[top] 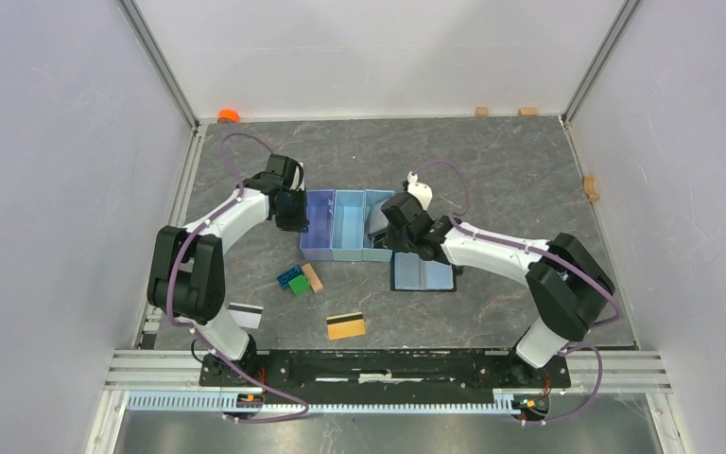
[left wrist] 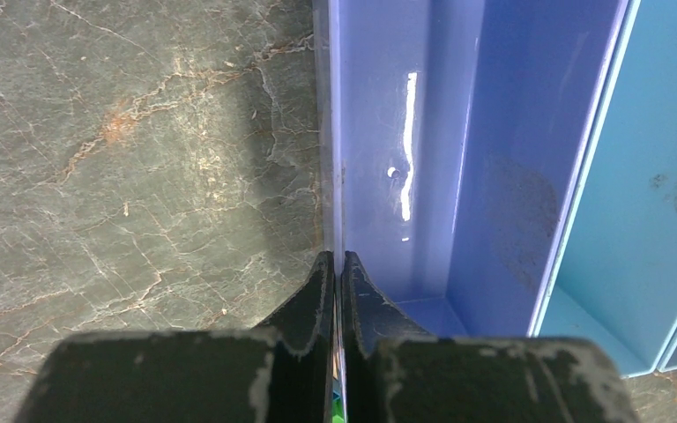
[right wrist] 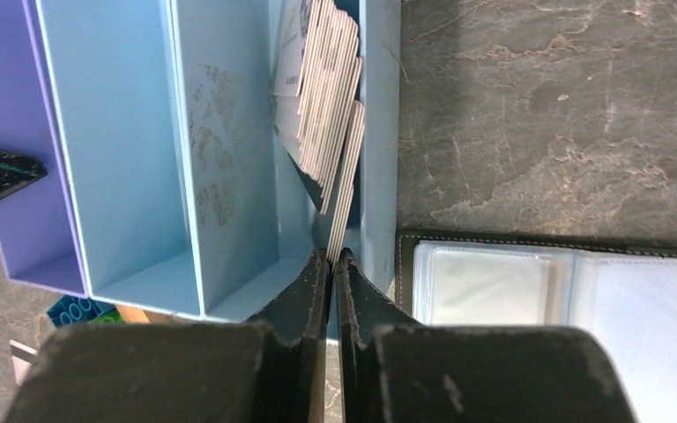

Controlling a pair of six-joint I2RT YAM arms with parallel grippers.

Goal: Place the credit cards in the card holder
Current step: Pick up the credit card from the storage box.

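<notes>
Several credit cards (right wrist: 317, 97) lean in a stack in the right compartment of a light blue tray (right wrist: 132, 132). My right gripper (right wrist: 335, 256) is shut on the near edges of a few of them (right wrist: 345, 189). The card holder (right wrist: 494, 282) lies open right of the tray, its clear sleeves up; from above the card holder (top: 423, 274) is just in front of my right gripper (top: 386, 242). On the table lie a gold card (top: 346, 325) and a white card with a dark stripe (top: 244, 314). My left gripper (left wrist: 337, 260) is shut on the tray's left wall (left wrist: 335, 176).
The tray (top: 350, 227) has three compartments; its purple left one (left wrist: 405, 132) and its middle one hold nothing. Green and blue bricks (top: 293, 281) and a tan wooden block (top: 313, 277) sit in front of it. Small wooden blocks (top: 591, 186) and an orange object (top: 228, 115) lie by the walls.
</notes>
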